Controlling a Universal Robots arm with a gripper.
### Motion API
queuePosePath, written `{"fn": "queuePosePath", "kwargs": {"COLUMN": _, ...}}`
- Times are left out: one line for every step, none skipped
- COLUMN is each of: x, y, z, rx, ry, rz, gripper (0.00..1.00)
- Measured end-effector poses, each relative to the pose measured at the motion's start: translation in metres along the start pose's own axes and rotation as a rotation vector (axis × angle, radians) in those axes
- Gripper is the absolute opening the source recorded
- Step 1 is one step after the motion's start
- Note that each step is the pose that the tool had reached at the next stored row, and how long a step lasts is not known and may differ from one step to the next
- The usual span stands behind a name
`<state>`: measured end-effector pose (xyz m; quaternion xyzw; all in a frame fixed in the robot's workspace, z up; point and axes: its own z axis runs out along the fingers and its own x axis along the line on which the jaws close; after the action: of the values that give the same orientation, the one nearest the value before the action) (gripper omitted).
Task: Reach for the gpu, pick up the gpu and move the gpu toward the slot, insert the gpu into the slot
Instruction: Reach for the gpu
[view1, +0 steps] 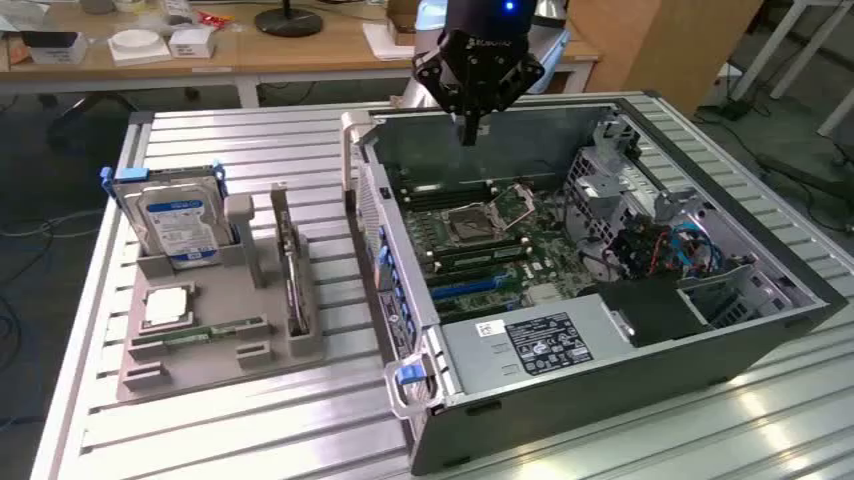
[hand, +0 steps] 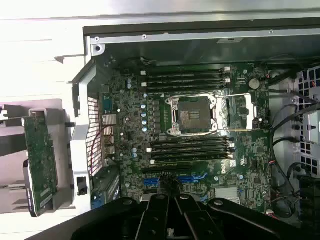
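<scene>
Ribbed silver metal forms the table (view1: 240, 420), with long straight grooves running across it. At the exterior view's left sits a grey moulded holder (view1: 240, 298), matte and blocky. The gpu (view1: 288, 262) stands on its long edge in a narrow groove of this holder. It is thin and dark, near the upright hard drive (view1: 180, 225) with the blue label. Seen edge-on, its face is hard to make out.

The open computer case (view1: 587, 395) of grey sheet metal lies at the exterior view's right. The green motherboard (view1: 487, 240) inside is dense with small parts, and tangled cables (view1: 667, 250) cover its right side. The black gripper (view1: 467, 138) hangs over the motherboard, its fingers pressed together on nothing, well apart from the gpu. A narrow strip of bare table separates the holder from the case wall.
</scene>
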<state>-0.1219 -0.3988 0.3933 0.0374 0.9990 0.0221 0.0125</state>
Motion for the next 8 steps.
{"fn": "queuePosePath", "kwargs": {"x": 0.0, "y": 0.0, "z": 0.0, "rx": 0.0, "ry": 0.0, "rz": 0.0, "gripper": 0.1}}
{"fn": "queuePosePath", "kwargs": {"x": 0.0, "y": 0.0, "z": 0.0, "rx": 0.0, "ry": 0.0, "rz": 0.0, "gripper": 0.1}}
{"fn": "queuePosePath", "kwargs": {"x": 0.0, "y": 0.0, "z": 0.0, "rx": 0.0, "ry": 0.0, "rz": 0.0, "gripper": 0.1}}
{"fn": "queuePosePath", "kwargs": {"x": 0.0, "y": 0.0, "z": 0.0, "rx": 0.0, "ry": 0.0, "rz": 0.0, "gripper": 0.1}}
{"fn": "queuePosePath", "kwargs": {"x": 0.0, "y": 0.0, "z": 0.0, "rx": 0.0, "ry": 0.0, "rz": 0.0, "gripper": 0.1}}
{"fn": "queuePosePath", "kwargs": {"x": 0.0, "y": 0.0, "z": 0.0, "rx": 0.0, "ry": 0.0, "rz": 0.0, "gripper": 0.1}}
{"fn": "queuePosePath", "kwargs": {"x": 0.0, "y": 0.0, "z": 0.0, "rx": -0.0001, "ry": 0.0, "rz": 0.0, "gripper": 0.1}}
{"fn": "queuePosePath", "kwargs": {"x": 0.0004, "y": 0.0, "z": 0.0001, "rx": -0.0002, "ry": -0.0001, "rz": 0.0, "gripper": 0.1}}
